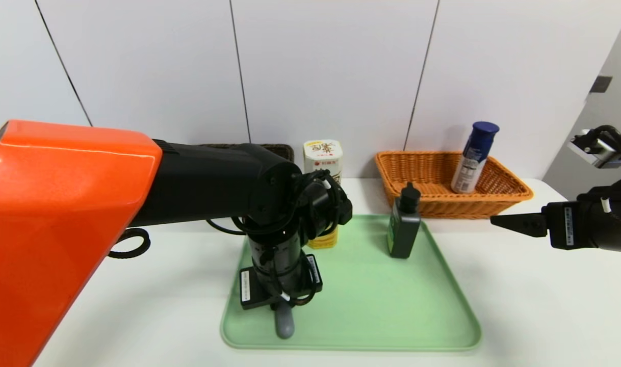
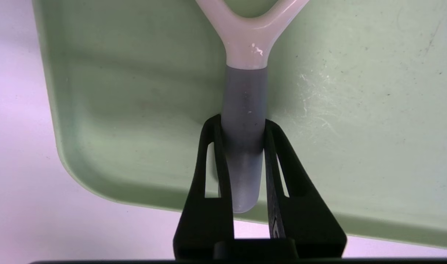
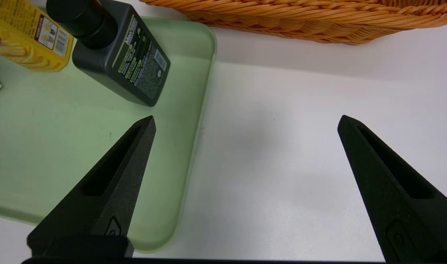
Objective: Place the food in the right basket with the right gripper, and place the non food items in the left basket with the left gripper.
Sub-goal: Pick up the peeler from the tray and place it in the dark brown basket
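My left arm reaches forward with wrist bent down, left gripper (image 2: 242, 126) jaws clamped together on a slim handle; my right gripper (image 3: 245, 123) hovers slanting down at right, jaws spread wide.

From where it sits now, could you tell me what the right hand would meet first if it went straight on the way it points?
Probably the bare table beside the green tray. The open right hand points slantwise down toward it with nothing between.
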